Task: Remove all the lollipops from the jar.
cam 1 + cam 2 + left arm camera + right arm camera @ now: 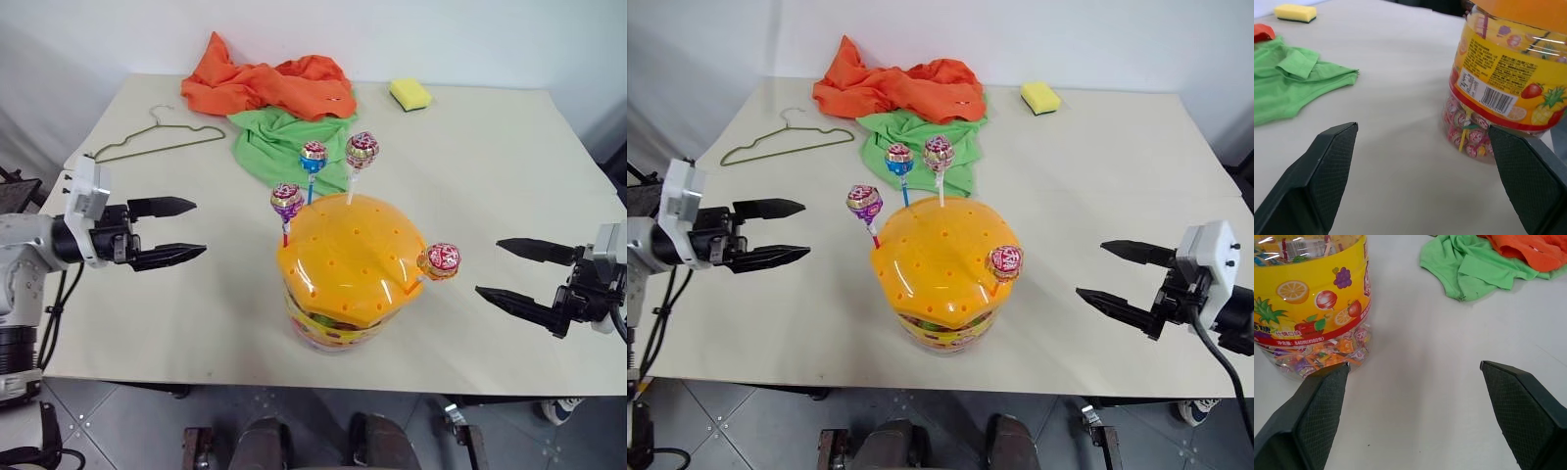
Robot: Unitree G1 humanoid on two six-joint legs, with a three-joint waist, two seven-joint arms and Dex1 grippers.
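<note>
Four lollipops are being carried on thin sticks in the holes of the orange domed lid of the jar, which is standing at the lower centre of the frame on the pale bench. One lollipop on a purple-red stick is sitting at the lid's upper left, one on a blue stick and one on a white stick are rising behind the dome, and one on an orange stick is being held out at the lid's right edge. More wrapped candies are being shown through the clear base of the jar, below its yellow fruit label, in both wrist views. The left claw is being held at the left of the frame, released, with its two black fingers spread and nothing between them, apart from the jar. The right claw is being held at the right of the frame, likewise released and empty, near the orange-stick lollipop but apart from it. An orange cloth is lying on a green cloth at the upper centre, a wire hanger is lying at the upper left, and a yellow sponge is lying at the upper right.
</note>
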